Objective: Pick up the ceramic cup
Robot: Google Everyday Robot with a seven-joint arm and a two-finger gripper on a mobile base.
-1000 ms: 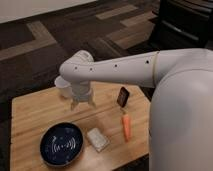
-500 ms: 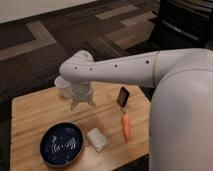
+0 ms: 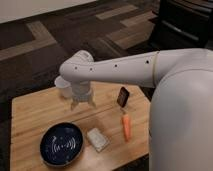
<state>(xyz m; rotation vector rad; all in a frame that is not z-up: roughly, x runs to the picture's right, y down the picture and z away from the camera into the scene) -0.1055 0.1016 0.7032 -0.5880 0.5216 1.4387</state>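
Gripper (image 3: 83, 104) was seen pointed down over the wooden table (image 3: 30, 112), near the back edge, with its tips at or just above the board. Fingers (image 3: 75, 105) were spread apart and nothing was held between them. Ceramic cup (image 3: 62, 87) was found upright on the table just beside the gripper, on the view's left side, partly covered by the wrist. Contact between cup and gripper could not be determined. Cup was not enclosed by the jaws. Dark blue bowl (image 3: 61, 145) was placed at the table's front left, well apart from the cup. A pale rectangular block (image 3: 98, 139) was laid just beside the bowl, on its right. An orange carrot-like item (image 3: 126, 126) was laid further right, with a small dark packet (image 3: 122, 96) propped behind it. White arm (image 3: 120, 72) was extended in from the right.
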